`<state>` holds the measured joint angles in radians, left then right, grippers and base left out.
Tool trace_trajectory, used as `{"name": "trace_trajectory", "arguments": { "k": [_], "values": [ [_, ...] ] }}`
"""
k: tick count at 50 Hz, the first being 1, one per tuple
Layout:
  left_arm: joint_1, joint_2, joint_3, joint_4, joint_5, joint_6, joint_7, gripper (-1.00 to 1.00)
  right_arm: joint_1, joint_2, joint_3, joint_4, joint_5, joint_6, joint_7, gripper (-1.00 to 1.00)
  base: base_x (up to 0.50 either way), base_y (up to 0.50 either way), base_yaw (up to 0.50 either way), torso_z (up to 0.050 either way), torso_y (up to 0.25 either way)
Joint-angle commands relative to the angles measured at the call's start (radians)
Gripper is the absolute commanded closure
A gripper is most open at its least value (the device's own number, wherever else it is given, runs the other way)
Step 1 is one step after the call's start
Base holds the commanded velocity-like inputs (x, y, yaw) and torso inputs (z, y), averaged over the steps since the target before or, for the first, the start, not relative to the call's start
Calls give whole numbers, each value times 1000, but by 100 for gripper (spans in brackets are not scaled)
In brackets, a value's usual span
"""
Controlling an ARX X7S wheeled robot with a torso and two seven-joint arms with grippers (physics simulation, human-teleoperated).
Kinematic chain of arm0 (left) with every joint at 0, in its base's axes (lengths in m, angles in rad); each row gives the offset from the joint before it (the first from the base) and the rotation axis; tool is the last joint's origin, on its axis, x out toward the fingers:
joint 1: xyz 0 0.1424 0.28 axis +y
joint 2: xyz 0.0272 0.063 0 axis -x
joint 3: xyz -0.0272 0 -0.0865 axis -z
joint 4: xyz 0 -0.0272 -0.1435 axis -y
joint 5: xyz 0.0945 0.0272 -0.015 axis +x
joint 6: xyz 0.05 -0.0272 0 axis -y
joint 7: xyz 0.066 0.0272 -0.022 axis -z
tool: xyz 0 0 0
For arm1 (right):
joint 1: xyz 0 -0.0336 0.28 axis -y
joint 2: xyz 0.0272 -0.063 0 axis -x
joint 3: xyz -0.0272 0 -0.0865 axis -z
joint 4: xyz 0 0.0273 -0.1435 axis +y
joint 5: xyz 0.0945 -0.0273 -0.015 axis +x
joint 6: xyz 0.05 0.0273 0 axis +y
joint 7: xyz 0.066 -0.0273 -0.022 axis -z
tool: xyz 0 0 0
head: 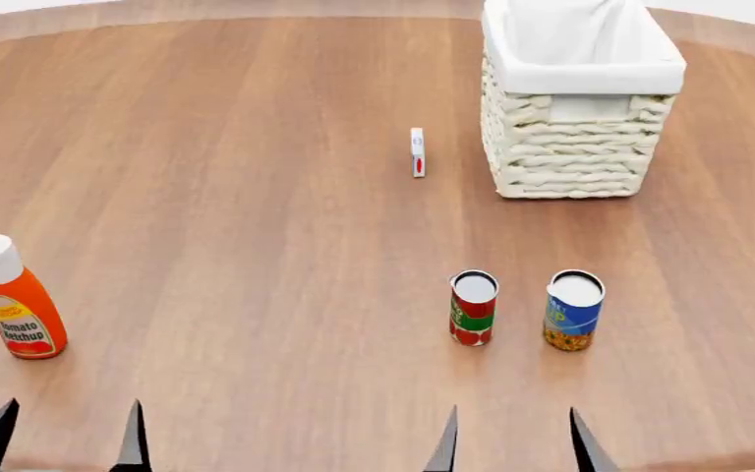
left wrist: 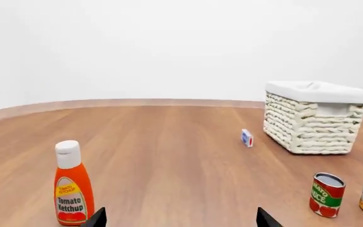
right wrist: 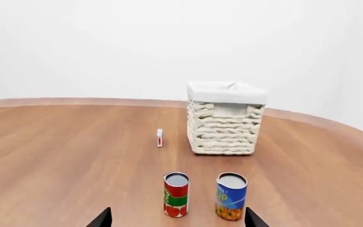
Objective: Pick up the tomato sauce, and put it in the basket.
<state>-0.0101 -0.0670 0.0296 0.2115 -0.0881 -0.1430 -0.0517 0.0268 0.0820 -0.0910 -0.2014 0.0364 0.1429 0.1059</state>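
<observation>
I saw the tomato sauce (head: 474, 308) standing upright on the bench (head: 220, 197), its silvery top sealed, just beside the blue-and-yellow can (head: 573, 311) on its right, the two apart. Both stood close ahead of my right pincer (head: 510, 444), whose fingertips were spread wide with nothing between them. Farther back on the right stood the basket (head: 574, 147), well apart from the cans; its white liner (head: 585, 71) folded over the rim, and what I could see of the inside held nothing. A small white box (head: 417, 152) stood on edge near the basket's left side. Far left, the ketchup bottle (head: 16, 298) stood capped, near my left pincer (head: 63, 442), likewise released and empty.
</observation>
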Motion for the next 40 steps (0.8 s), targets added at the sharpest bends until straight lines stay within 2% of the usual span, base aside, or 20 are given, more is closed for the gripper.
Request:
{"name": "trace_trajectory", "arguments": {
  "k": [1,8,20,24,40],
  "values": [
    [18,-31,-12,232,-67,-120,-23,-100,-19,32,-25,-225,-3,142,32,-100,0,0,0,0,0],
    [29,-49,-27,355,-110,-175,-33,-100,-44,49,-29,-385,5,216,42,-100,0,0,0,0,0],
    [28,-68,-38,391,-148,-186,-44,-100,-39,59,-29,-461,21,279,61,-100,0,0,0,0,0],
    [26,-72,-43,394,-157,-187,-50,-100,-39,65,-33,-457,26,245,58,-100,62,0,0,0,0],
    [10,-79,-37,344,-168,-162,-63,-100,-34,84,-57,-416,28,193,59,-100,465,0,0,0,0]
  ]
}}
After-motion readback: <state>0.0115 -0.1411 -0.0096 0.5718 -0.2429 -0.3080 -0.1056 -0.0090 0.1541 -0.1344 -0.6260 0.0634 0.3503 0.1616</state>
